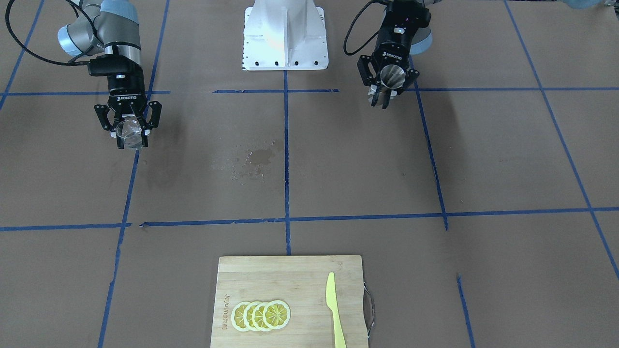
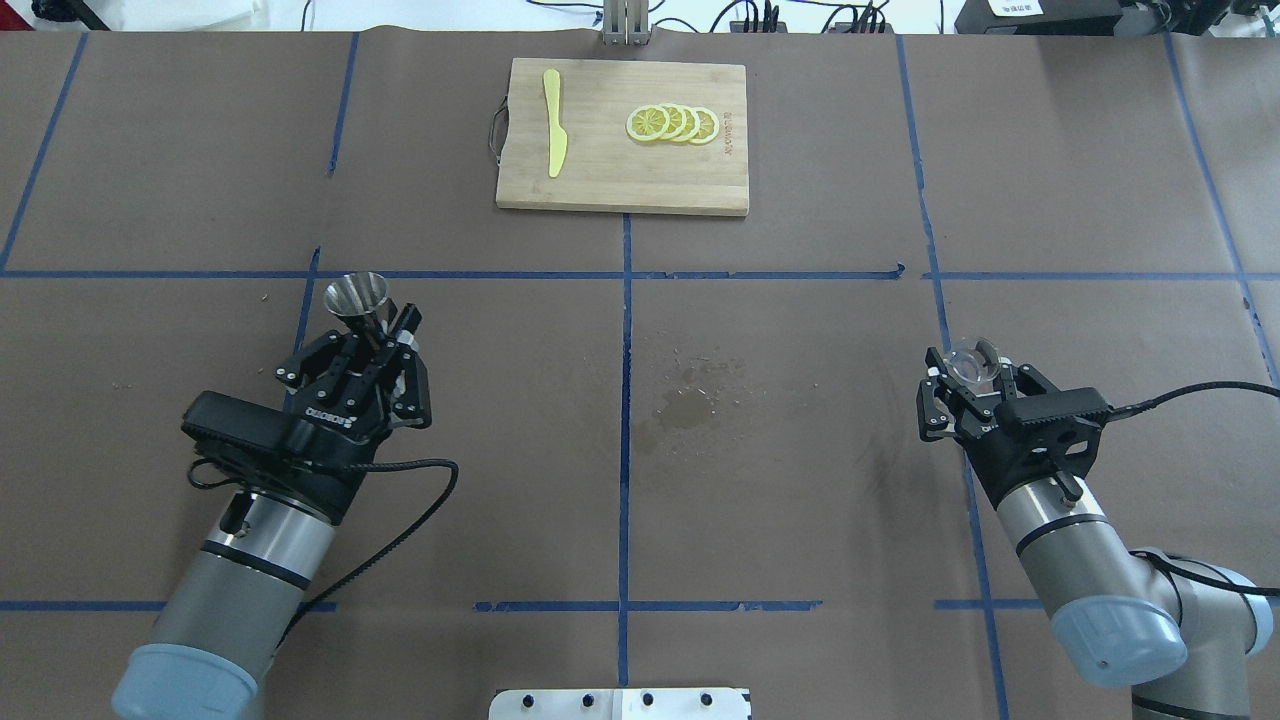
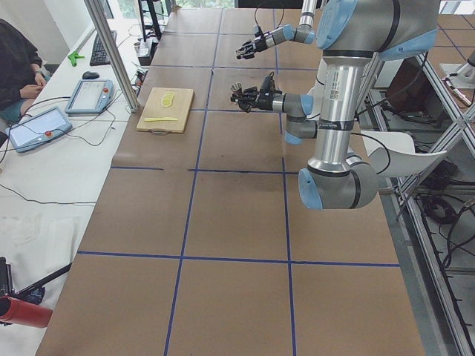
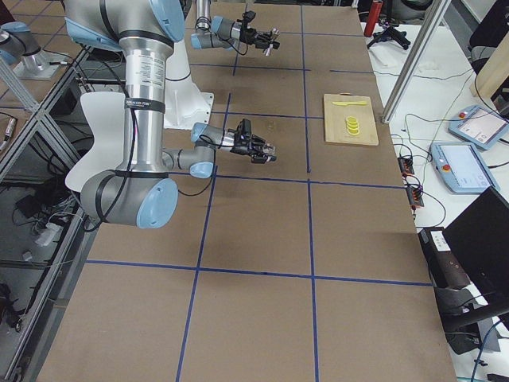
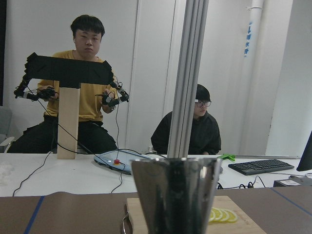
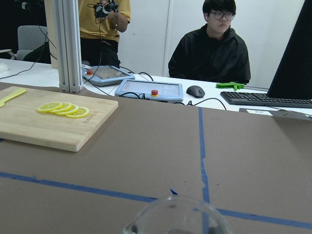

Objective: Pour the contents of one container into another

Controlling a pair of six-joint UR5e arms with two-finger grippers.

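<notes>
Steel cup (image 2: 357, 293) is clamped upright in my left gripper (image 2: 372, 338); clear glass (image 2: 968, 362) is clamped upright in my right gripper (image 2: 968, 380). Both look lifted off the table (image 2: 800, 500). Glass lies well apart, straight across to the left gripper's right, wet stain (image 2: 685, 405) between them. Long axes both vertical. Left arm nearer the middle, I judge. Can't tell which holds liquid; closing that gap comes first.

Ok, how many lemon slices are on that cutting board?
4. The lemon slices lie in one overlapping row on the cutting board, on the side away from the yellow knife. A slice fully covered by another could be hidden.
</notes>
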